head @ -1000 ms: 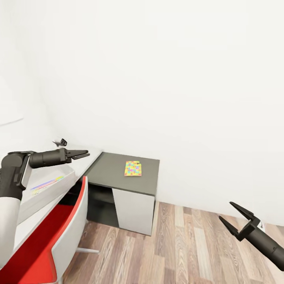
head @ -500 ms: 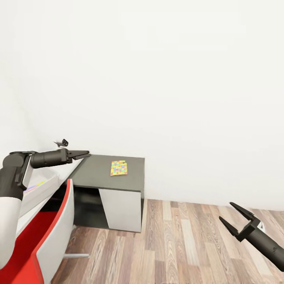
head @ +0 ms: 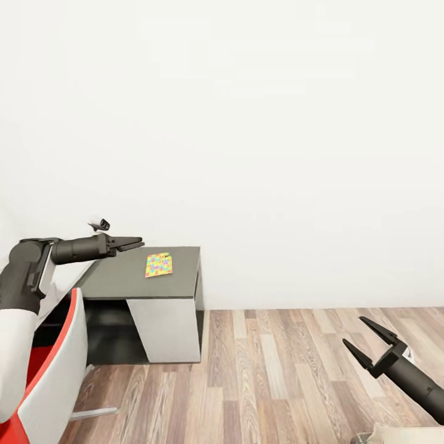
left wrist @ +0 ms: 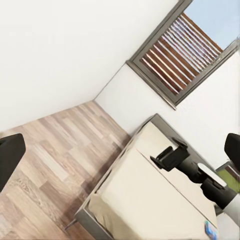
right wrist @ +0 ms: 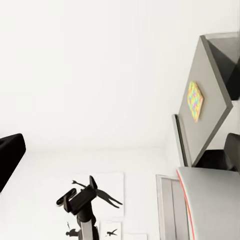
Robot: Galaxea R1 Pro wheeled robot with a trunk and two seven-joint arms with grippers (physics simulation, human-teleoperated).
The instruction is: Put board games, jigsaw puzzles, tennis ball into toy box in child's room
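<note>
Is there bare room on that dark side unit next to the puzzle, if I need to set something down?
Yes. On the side unit, the jigsaw puzzle lies mid-top; bare patches run between it and the wall-side edge and along the front edge. The left gripper crowds the corner nearest it.

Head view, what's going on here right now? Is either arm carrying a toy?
Neither arm carries anything. The left gripper is held out in front of the far left corner of the dark grey side unit, fingers wide open with nothing between them. The right gripper hangs open over the wood floor. One jigsaw puzzle lies flat on the side unit, untouched. A red and white chair stands beside the unit. The left wrist view looks over the bed under a window.
</note>
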